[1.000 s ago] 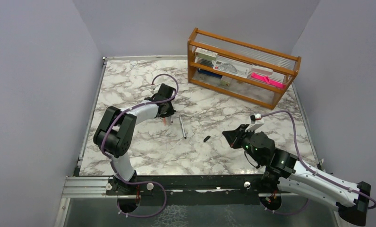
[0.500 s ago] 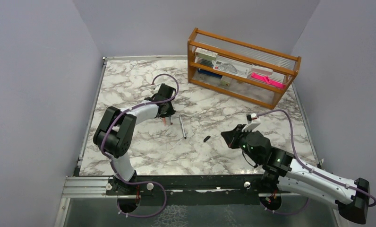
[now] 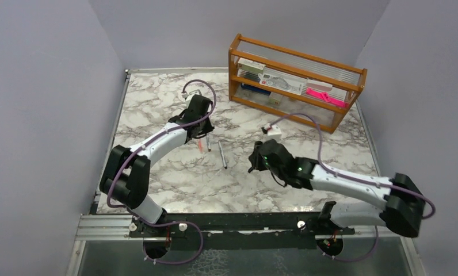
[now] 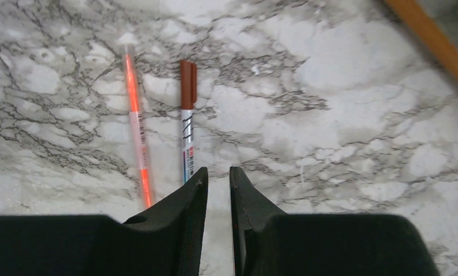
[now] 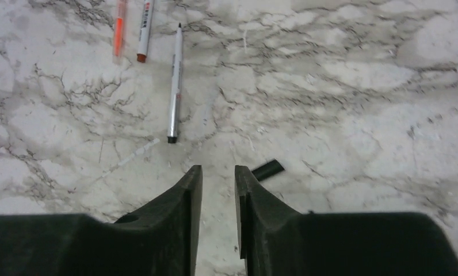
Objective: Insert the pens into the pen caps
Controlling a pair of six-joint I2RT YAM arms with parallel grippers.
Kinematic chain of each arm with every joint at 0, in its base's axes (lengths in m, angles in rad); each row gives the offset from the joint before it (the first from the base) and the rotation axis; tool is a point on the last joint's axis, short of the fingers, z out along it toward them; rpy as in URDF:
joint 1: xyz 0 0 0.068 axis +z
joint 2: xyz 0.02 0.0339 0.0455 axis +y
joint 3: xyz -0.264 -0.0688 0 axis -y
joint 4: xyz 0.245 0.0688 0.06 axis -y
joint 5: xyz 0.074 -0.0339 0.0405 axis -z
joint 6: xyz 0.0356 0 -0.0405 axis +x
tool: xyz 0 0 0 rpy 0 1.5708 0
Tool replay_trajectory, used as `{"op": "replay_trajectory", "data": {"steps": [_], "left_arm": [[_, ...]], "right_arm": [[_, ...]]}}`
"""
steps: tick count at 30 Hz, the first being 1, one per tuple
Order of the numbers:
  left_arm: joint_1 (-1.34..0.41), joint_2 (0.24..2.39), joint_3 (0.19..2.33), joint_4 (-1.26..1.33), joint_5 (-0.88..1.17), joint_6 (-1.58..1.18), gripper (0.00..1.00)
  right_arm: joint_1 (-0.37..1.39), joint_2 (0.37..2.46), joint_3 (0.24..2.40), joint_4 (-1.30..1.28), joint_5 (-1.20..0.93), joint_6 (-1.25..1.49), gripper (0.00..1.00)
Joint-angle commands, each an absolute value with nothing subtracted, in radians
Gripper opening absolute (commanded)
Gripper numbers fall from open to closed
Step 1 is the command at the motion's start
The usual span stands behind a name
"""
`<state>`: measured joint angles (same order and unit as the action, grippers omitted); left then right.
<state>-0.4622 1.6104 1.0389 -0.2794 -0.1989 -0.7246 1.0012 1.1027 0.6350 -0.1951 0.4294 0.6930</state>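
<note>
Capping stage, second pair. The short black plastic pen cap (image 5: 268, 169) is lying on its side on the white grey-veined marble table (image 5: 359, 86). It is sitting just beside the right gripper (image 5: 218, 179), off the outer edge of one black finger and not between the two. The uncapped slim silver-grey stick pen (image 5: 174, 86) is lying near it, further out, with its dark tip pointing away from the gripper.

Beyond that pen, a second silver-grey pen (image 4: 186, 138) is wearing a dark red cap (image 4: 187, 85), so that pair is judged finished. A translucent orange-red pen (image 4: 138, 126) is lying alongside it, close but not touching.

The left gripper (image 4: 218, 185) is hanging over the near ends of these two pens. Both grippers are showing their fingers (image 5: 175, 218) parted by a narrow slot with bare marble showing through, and they are pinching nothing.

The step in hand is judged to be the pick-up of the black cap. The next move is calling for the right gripper to shift sideways until the cap is sitting inside the slot, then descend and close. The left gripper needs to move across to the uncapped pen. A wooden rack (image 3: 296, 86) is standing well apart at the far edge.
</note>
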Motion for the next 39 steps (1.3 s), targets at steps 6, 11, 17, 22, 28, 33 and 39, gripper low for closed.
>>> {"op": "replay_trajectory", "data": {"steps": [6,11,17,22,28,33,39], "left_arm": [[-0.392,1.399,0.98,-0.324,-0.225,-0.696,0.26],[-0.319,1.303,0.849,-0.315,-0.172,-0.7,0.26],[-0.259,1.245,0.792,-0.305,-0.132,-0.686,0.26],[-0.255,1.249,0.787,-0.282,-0.096,-0.69,0.26],[-0.253,1.246,0.778,-0.251,-0.056,-0.69,0.26],[-0.253,1.206,0.738,-0.127,0.09,-0.676,0.23],[-0.254,1.139,0.616,0.303,0.492,-0.797,0.24]], "right_arm": [[0.998,1.657,1.122,-0.239,0.35,0.464,0.41],[0.999,1.87,1.288,-0.289,0.279,0.444,0.42],[0.999,1.993,1.333,-0.303,0.27,0.463,0.42],[0.998,2.03,1.335,-0.309,0.28,0.474,0.38],[0.999,2.024,1.319,-0.316,0.294,0.483,0.06],[0.994,1.93,1.255,-0.265,0.308,0.493,0.01],[0.982,1.596,1.038,-0.068,0.321,0.582,0.01]]}}
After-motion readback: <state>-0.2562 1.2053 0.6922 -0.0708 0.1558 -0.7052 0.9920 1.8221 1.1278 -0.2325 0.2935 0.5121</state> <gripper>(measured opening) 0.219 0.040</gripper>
